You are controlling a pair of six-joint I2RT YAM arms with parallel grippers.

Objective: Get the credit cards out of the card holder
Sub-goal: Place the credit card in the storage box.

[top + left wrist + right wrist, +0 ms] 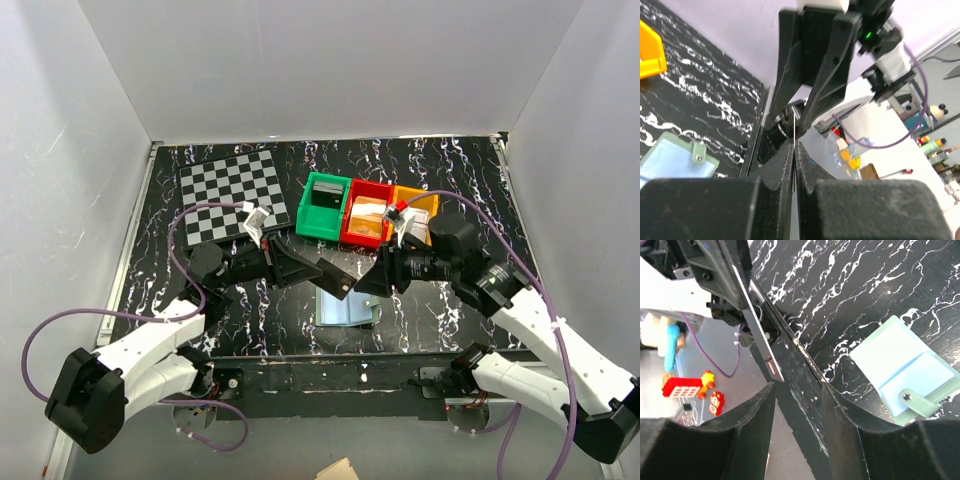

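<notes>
The left gripper [795, 150] pinches one credit card [757, 335] in shut fingers above the open card holder [905, 375] on the tabletop [840, 290], while the right gripper [797, 392] has its fingers apart and empty, apparently leaving the card to the left.

I've got the card holder [345, 308] lying open and flat, pale blue pockets up, snap tab out. One thin grey credit card [756, 325] is raised, pinched in the left gripper [795, 160].
</notes>
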